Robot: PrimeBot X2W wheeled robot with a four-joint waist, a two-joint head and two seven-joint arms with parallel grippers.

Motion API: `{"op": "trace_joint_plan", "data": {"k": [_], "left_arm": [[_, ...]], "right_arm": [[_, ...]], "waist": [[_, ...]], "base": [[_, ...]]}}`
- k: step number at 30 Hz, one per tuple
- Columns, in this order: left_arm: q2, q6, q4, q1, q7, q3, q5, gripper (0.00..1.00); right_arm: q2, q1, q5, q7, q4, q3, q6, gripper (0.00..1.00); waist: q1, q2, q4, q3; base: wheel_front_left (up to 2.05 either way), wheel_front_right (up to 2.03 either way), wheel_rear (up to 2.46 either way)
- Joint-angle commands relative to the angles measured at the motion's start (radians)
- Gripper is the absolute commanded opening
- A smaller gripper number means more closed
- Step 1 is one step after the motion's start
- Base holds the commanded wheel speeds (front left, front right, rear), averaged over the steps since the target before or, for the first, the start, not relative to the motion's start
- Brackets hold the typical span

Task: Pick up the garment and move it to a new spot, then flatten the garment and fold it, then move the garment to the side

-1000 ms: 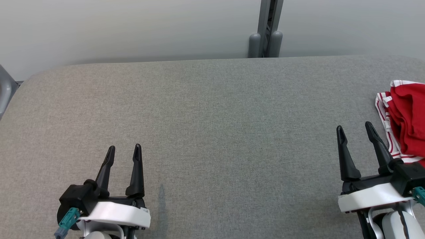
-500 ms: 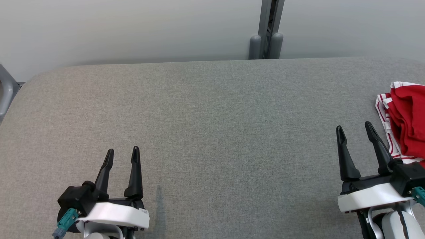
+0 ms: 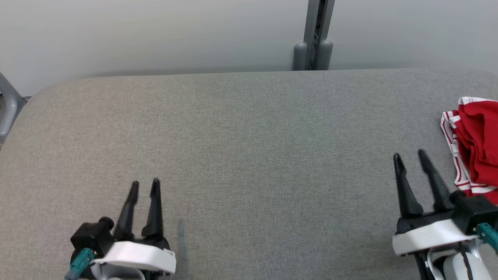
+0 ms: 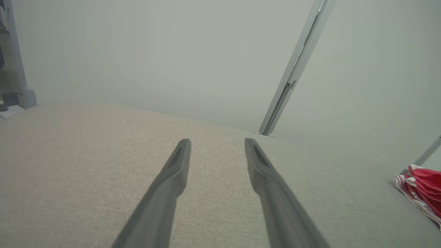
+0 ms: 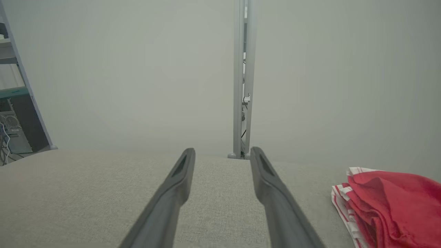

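The garment [image 3: 474,140] is red cloth with red-and-white striped edges, folded into a stack at the far right of the grey table [image 3: 249,147]. It also appears at the right edge in the left wrist view [image 4: 422,193] and at the lower right in the right wrist view [image 5: 386,203]. My right gripper [image 3: 409,155] hovers just left of the garment, open and empty. My left gripper [image 3: 144,183] is at the lower left, far from the garment, open with nothing between its fingers. Both grippers show a clear gap in their own views [image 4: 217,142] [image 5: 222,151].
A grey metal post [image 3: 313,35] stands behind the table's far edge against a pale wall. A grey frame piece [image 3: 7,105] sits past the left corner. Shelving with equipment [image 5: 13,117] shows at the left in the right wrist view.
Both grippers' fingers have drawn somewhat closer together and both arms have pulled back slightly toward the near edge. The head camera has shifted a little. The garment has not moved.
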Motion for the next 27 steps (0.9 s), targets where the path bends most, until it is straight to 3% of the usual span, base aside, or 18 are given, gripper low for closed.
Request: {"op": "trace_joint_plan", "data": {"k": [1, 27], "left_arm": [[-0.001, 0.000, 0.004, 0.003, 0.000, -0.001, -0.002, 0.00], [-0.001, -0.038, 0.039, -0.033, 0.071, 0.003, -0.381, 0.00]], "right_arm": [[0.001, 0.003, 0.001, 0.000, 0.005, -0.001, 0.000, 0.00], [0.011, 0.017, 0.450, 0.164, 0.042, -0.113, 0.000, 0.00]], "waist": [[0.0000, 0.0000, 0.000, 0.000], [0.0000, 0.0000, -0.012, -0.016]], "base": [[0.00, 0.00, 0.00], [0.00, 0.00, 0.00]]}}
